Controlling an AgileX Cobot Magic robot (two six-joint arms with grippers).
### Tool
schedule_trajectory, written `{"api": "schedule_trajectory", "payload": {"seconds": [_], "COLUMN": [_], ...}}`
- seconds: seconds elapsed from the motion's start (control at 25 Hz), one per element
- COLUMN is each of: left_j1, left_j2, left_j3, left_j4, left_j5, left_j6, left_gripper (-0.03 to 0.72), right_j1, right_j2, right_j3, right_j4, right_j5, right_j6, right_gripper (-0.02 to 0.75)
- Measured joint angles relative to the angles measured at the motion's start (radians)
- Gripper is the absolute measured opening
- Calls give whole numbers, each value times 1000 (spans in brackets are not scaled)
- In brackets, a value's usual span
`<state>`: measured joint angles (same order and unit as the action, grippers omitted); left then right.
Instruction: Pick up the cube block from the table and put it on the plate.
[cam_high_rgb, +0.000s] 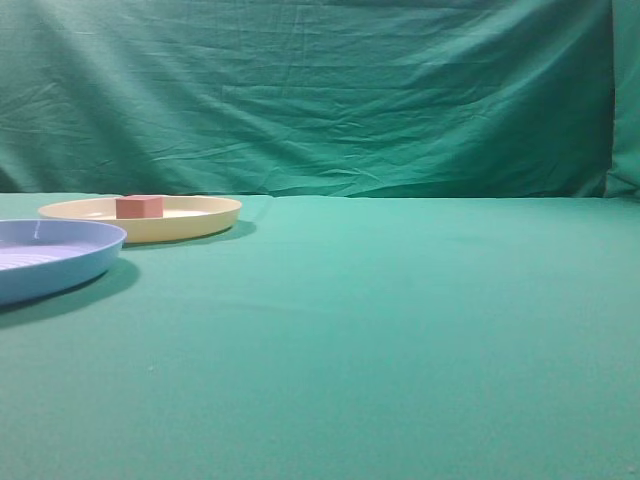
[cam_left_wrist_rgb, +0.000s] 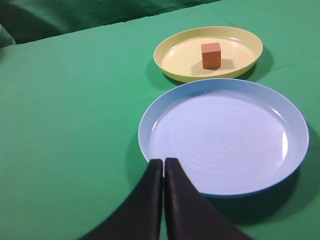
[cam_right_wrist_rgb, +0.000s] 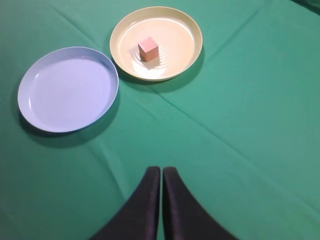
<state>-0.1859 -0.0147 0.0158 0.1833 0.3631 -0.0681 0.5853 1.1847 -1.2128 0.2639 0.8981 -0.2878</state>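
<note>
The reddish-brown cube block (cam_high_rgb: 139, 207) rests inside the pale yellow plate (cam_high_rgb: 205, 218) at the far left of the green table (cam_high_rgb: 400, 330). The cube (cam_left_wrist_rgb: 211, 55) sits in the plate (cam_left_wrist_rgb: 172, 62) in the left wrist view, and the cube (cam_right_wrist_rgb: 148, 49) in the plate (cam_right_wrist_rgb: 187, 50) in the right wrist view. My left gripper (cam_left_wrist_rgb: 164, 162) is shut and empty, over the near rim of the light blue plate. My right gripper (cam_right_wrist_rgb: 161, 171) is shut and empty, well back from both plates. Neither gripper shows in the exterior view.
A light blue ridged plate (cam_high_rgb: 85, 262) lies next to the yellow plate, nearer the left edge; it also shows in the left wrist view (cam_left_wrist_rgb: 295, 145) and the right wrist view (cam_right_wrist_rgb: 30, 107). A green cloth backdrop (cam_high_rgb: 320, 90) hangs behind the table.
</note>
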Motion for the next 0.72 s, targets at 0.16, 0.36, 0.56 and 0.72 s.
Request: {"api": "schedule_trajectory", "payload": {"seconds": [0.16, 0.36, 0.56, 0.72], "left_j1": [0, 0, 0, 0], "left_j2": [0, 0, 0, 0], "left_j3": [0, 0, 0, 0], "left_j4": [0, 0, 0, 0], "left_j5": [0, 0, 0, 0], "left_j6": [0, 0, 0, 0], "left_gripper": [0, 0, 0, 0], "right_j1": [0, 0, 0, -45], "right_j2": [-160, -288, -420, -575], "right_j3": [158, 270, 406, 527], "right_j4": [8, 1, -81, -112], "right_j5": [0, -24, -138, -243], "right_j6": [-30, -11, 104, 137], "right_gripper": [0, 0, 0, 0]}}
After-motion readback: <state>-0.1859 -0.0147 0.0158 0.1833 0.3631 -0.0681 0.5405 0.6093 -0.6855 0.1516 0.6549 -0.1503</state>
